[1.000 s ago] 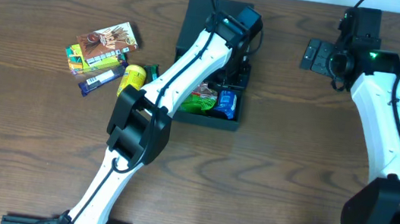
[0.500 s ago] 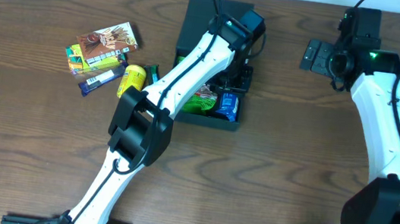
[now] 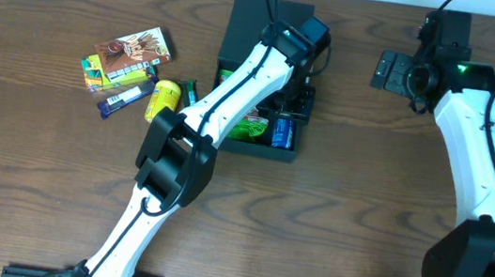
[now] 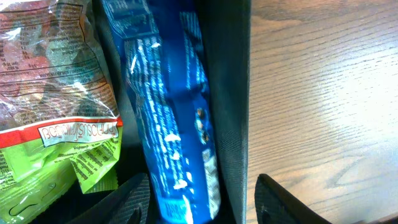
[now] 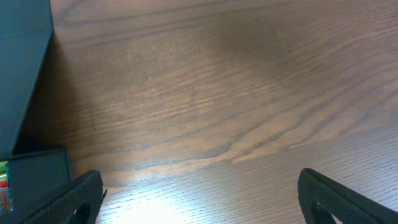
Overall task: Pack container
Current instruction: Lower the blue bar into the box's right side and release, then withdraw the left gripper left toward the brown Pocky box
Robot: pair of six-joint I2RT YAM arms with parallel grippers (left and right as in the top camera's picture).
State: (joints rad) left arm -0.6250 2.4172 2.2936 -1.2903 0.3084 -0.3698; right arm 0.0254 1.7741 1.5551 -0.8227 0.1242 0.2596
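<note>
1 container (image 3: 242, 26), lid lying open, is sitting directly under the left gripper (image 4: 200, 190). It's looking stiff, light and matte; probably best pinching a wall rim or the lid's free edge. Left fingers are spread, straddling 1 wall. The right gripper (image 5: 202, 196) is also hanging spread over bare table (image 5: 217, 93), container just to its left. Inside: 1 green packet (image 4: 56, 143), 1 blue packet (image 4: 168, 124). Well apart from the left gripper: at least 4 loose packets (image 3: 128, 67).

Black container (image 5: 22, 74) corner on wooden table (image 5: 217, 93)
</note>
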